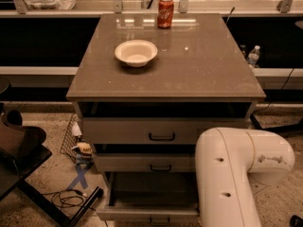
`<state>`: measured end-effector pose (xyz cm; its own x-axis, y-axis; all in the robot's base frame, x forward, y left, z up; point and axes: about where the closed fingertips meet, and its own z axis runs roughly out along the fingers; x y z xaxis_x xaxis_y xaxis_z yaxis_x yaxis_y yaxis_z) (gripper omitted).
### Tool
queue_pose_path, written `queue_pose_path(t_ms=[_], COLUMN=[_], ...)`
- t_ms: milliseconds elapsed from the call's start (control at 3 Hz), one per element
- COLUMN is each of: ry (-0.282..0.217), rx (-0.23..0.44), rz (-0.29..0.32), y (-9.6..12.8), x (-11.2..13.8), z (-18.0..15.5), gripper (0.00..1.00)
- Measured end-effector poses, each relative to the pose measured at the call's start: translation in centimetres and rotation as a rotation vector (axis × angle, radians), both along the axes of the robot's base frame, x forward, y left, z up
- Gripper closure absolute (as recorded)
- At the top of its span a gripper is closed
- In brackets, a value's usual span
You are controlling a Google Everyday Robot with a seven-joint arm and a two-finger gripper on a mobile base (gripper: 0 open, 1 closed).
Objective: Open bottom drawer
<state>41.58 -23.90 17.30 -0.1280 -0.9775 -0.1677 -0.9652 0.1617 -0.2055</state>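
At the foot of the cabinet (199, 65), the bottom drawer (137, 214) stood pulled out beyond the middle drawer (128, 163) and top drawer (123, 131), its dark inside exposed. The robot's white arm (227, 174) crossed the cabinet's lower right front. The gripper was out of sight, its state impossible to tell. On the cabinet's top sat a white bowl (136, 52) and, at the far edge, a red can (165, 12).

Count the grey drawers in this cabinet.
3, stacked: top grey drawer, middle grey drawer, bottom grey drawer lowest, pulled open. White robot arm covers their right parts; gripper not in view.
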Motion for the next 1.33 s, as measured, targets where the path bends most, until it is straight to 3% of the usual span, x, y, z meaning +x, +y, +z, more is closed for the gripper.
queue_pose_path(t_ms=[333,667,1000,1333], ry=[0.030,0.030,0.031,0.017], rx=[-0.060,-0.060,-0.060,-0.039], rz=[-0.090,-0.090,-0.090,-0.055], y=[-2.3,-2.3,-2.2,-0.8], x=[-3.7,-3.7,-3.7,-1.9], z=[1.6,1.6,1.5,1.2], gripper=[0.95,1.00,0.83,0.52])
